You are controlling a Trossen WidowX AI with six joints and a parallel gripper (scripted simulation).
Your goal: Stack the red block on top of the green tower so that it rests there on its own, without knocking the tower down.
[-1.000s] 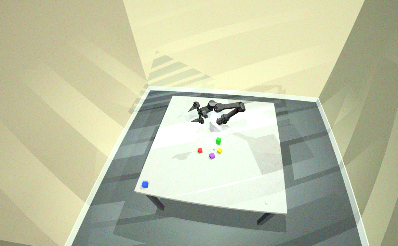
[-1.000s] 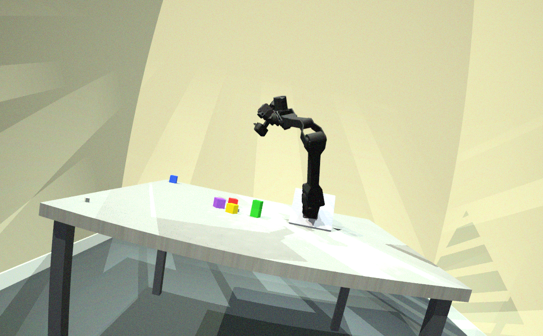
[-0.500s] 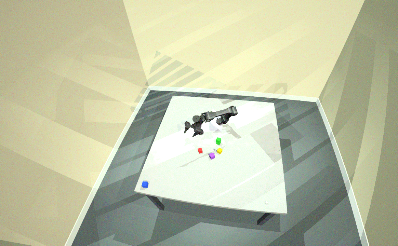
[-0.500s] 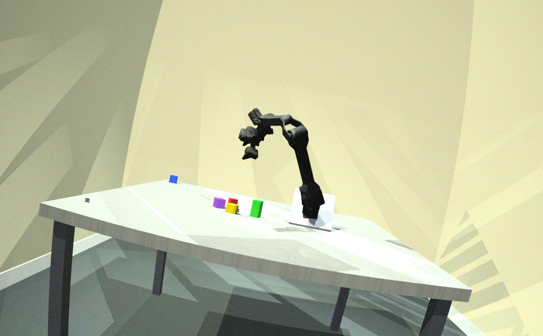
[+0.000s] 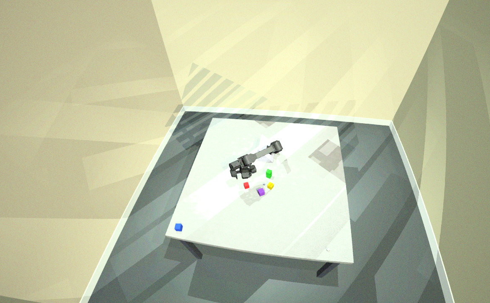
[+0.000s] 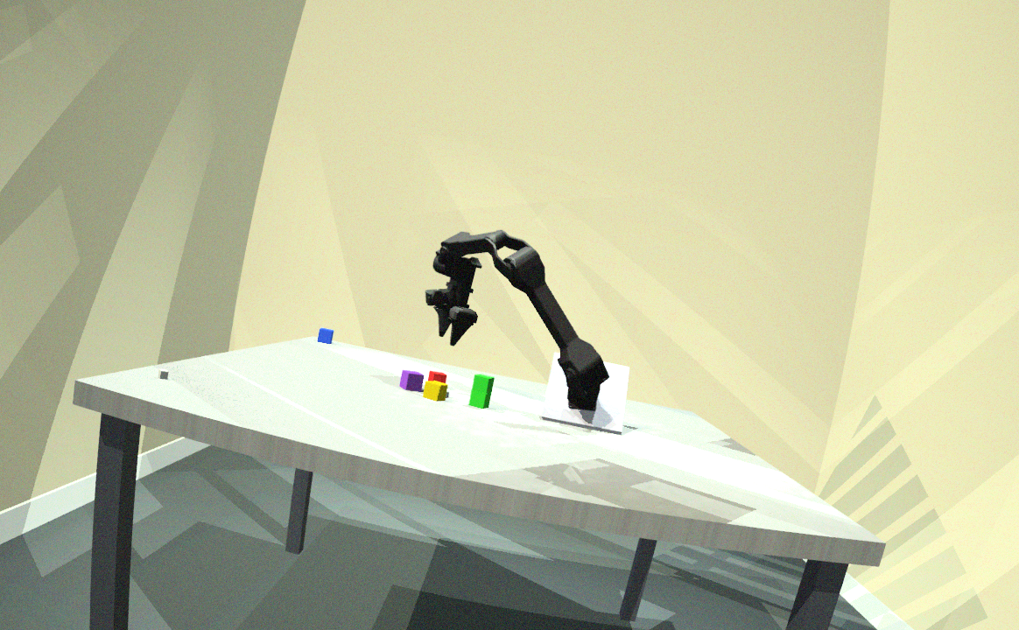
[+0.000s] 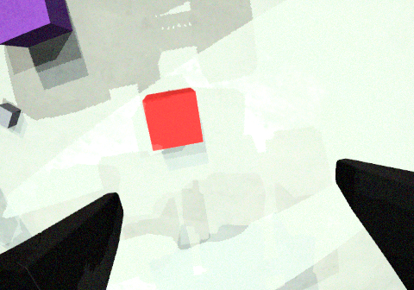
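I see a red block (image 7: 172, 119), green tower (image 6: 481, 389), purple cube (image 7: 31, 5), yellow cube (image 6: 434, 389), blue cube (image 5: 178, 227), and perhaps a grey speck (image 7: 9, 114), on the pale whitish counter (image 6: 325, 423).

The pincer (image 6: 454, 322) hangs wide open and empty well above the worktop (image 6: 277, 407), with open air all round it. Below it the red block (image 7: 172, 119) stands alone, bare worktop on every side, so both fingers could drop past it. The purple block (image 7: 31, 5) is the nearest thing, set apart from the red one with a gap between. The yellow block (image 5: 270, 185) sits just beside the purple one, crowding that side. The green tower (image 5: 268, 173) stands upright, apart from the yellow block, with nothing above its top. The blue block (image 5: 178, 227) lies far off at a corner.
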